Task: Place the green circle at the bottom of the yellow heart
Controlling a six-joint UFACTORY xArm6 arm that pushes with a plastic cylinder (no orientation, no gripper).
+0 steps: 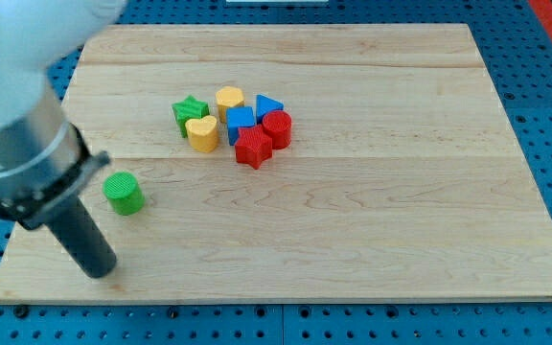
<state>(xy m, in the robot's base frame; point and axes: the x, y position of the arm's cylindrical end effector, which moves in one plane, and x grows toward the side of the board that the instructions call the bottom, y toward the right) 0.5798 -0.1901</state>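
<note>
The green circle (123,192) lies alone on the wooden board toward the view's left. The yellow heart (201,133) sits up and to the right of it, at the left side of a cluster of blocks. My tip (101,270) rests on the board just below and slightly left of the green circle, apart from it. The rod rises from the tip toward the view's upper left, where the arm's large body fills the corner.
The cluster holds a green star (190,110), a yellow hexagon-like block (229,100), a blue triangle (268,106), a blue block (241,123), a red cylinder (277,127) and a red star (253,148). The board's (372,240) left edge and bottom edge are near my tip.
</note>
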